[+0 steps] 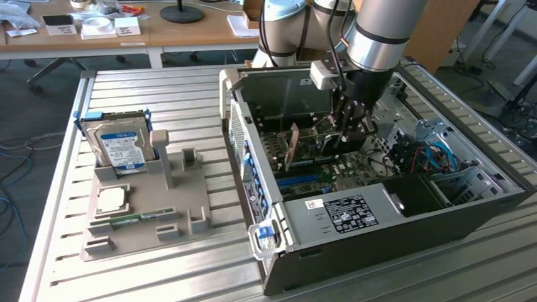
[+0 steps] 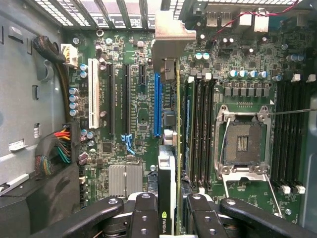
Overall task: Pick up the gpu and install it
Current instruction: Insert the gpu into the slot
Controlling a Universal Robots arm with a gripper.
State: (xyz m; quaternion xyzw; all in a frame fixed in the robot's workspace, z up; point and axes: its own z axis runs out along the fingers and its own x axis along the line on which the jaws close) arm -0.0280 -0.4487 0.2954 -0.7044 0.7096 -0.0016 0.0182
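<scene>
Right now the claw [image 1: 351, 135] pinches the gpu [image 2: 167, 168], which stands on edge inside the case [image 1: 378, 220], toward the far end in the exterior view. We judge alignment the main risk. The card hangs just beside the blue slot [image 2: 157, 104], not plainly over it, so pressing down could jam its edge on the board [image 2: 124, 178]. Its bracket [image 2: 173, 29] sits close to the case wall and could snag. Gripped at one end, the card might also pivot.
</scene>
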